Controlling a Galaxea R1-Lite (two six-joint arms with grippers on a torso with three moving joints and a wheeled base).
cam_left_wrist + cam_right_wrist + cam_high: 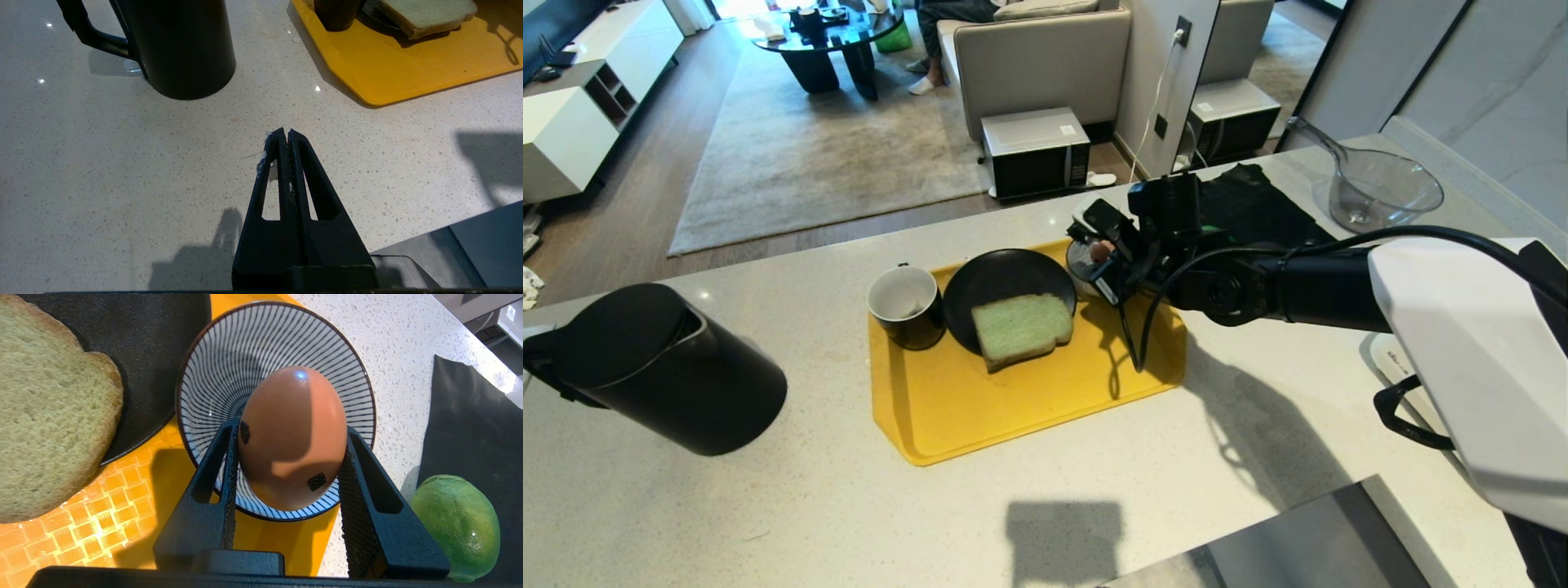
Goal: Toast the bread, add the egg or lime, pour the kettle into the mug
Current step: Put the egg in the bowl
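Observation:
My right gripper [292, 428] is shut on the pinkish-orange egg [292, 437], holding it just above the blue-and-white striped bowl [229, 347] at the yellow tray's [1013, 400] far right corner. The pale green bread [1021, 327] lies on a black plate [996, 273] mid-tray, partly over its near rim. The black mug [905, 306] stands at the tray's left. The black kettle [662, 367] stands on the counter far left. The lime [457, 526] rests by the black cloth, off the tray. My left gripper [286, 132] is shut and empty over bare counter.
A black cloth [1258, 212] lies behind the right arm, with a clear glass bowl with a long handle [1380, 188] beyond it at the back right. A grey metal surface [1298, 539] sits at the counter's near edge. The counter's far edge drops to the living-room floor.

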